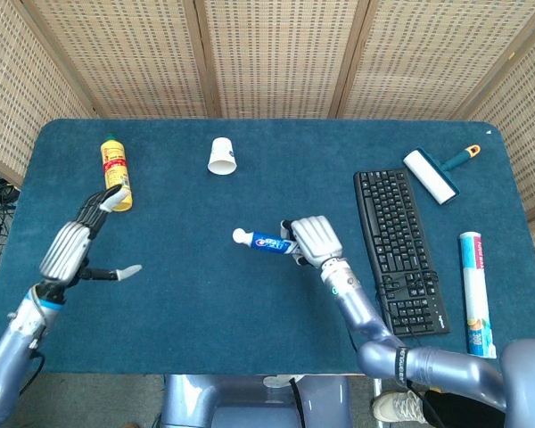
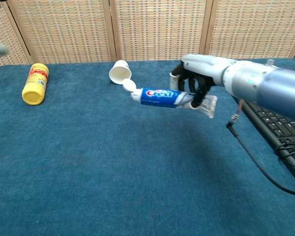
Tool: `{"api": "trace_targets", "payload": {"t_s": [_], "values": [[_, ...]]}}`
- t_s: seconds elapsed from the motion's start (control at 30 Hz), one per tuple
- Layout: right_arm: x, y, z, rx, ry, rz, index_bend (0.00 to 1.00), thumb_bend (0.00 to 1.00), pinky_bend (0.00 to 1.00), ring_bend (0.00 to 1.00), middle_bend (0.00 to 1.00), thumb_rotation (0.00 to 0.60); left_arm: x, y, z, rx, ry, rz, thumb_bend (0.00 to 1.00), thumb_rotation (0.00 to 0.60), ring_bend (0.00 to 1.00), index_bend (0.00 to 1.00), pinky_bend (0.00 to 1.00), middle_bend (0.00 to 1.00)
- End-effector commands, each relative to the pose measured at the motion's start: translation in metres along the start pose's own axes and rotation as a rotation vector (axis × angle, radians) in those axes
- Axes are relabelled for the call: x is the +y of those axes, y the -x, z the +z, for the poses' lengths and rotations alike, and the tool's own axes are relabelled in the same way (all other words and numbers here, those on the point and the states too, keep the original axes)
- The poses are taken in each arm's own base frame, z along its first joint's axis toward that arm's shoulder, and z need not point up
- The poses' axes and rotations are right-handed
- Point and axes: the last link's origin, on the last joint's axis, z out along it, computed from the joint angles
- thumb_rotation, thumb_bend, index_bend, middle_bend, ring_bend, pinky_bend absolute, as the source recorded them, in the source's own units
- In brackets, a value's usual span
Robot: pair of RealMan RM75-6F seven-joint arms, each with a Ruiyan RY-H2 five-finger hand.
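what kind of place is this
Probably a robot test or lab setup, not a home: a table covered in blue cloth, woven screen panels around it, and unrelated items laid out, such as a keyboard, a yellow bottle and a paper cup.

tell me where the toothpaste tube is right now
In the head view the toothpaste tube is near the table's middle, held off the cloth by the right hand, left of the keyboard.
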Motion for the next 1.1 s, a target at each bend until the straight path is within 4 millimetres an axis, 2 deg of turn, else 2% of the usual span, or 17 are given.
{"api": "trace_targets", "payload": {"t_s": [0.03, 0.23, 0.6, 0.8, 1.1], "values": [[-0.020, -0.003, 0.011, -0.005, -0.019, 0.056, 0.69, 0.81, 0.69, 0.62, 0.68, 0.600, 0.019, 0.029, 0.044, 0.005, 0.078, -0.139, 0.00, 0.327, 0.00, 0.00, 0.00, 0.00], [-0.029, -0.006, 0.018, -0.008, -0.028, 0.068, 0.69, 0.81, 0.69, 0.62, 0.68, 0.600, 0.034, 0.055, 0.068, -0.009, 0.103, -0.217, 0.00, 0.315, 0.00, 0.00, 0.00, 0.00], [-0.046, -0.013, 0.025, -0.001, -0.046, 0.126, 0.70, 0.81, 0.69, 0.62, 0.69, 0.600, 0.055, 0.092, 0.098, -0.070, 0.047, -0.344, 0.00, 0.315, 0.00, 0.00, 0.00, 0.00], [-0.048, -0.014, 0.024, -0.004, -0.043, 0.138, 0.70, 0.81, 0.69, 0.62, 0.69, 0.600, 0.066, 0.113, 0.110, -0.092, 0.039, -0.380, 0.00, 0.315, 0.00, 0.00, 0.00, 0.00], [-0.055, -0.019, 0.016, 0.004, -0.066, 0.144, 0.70, 0.81, 0.69, 0.62, 0.69, 0.600, 0.075, 0.129, 0.124, -0.089, 0.049, -0.389, 0.00, 0.315, 0.00, 0.00, 0.00, 0.00]]}}
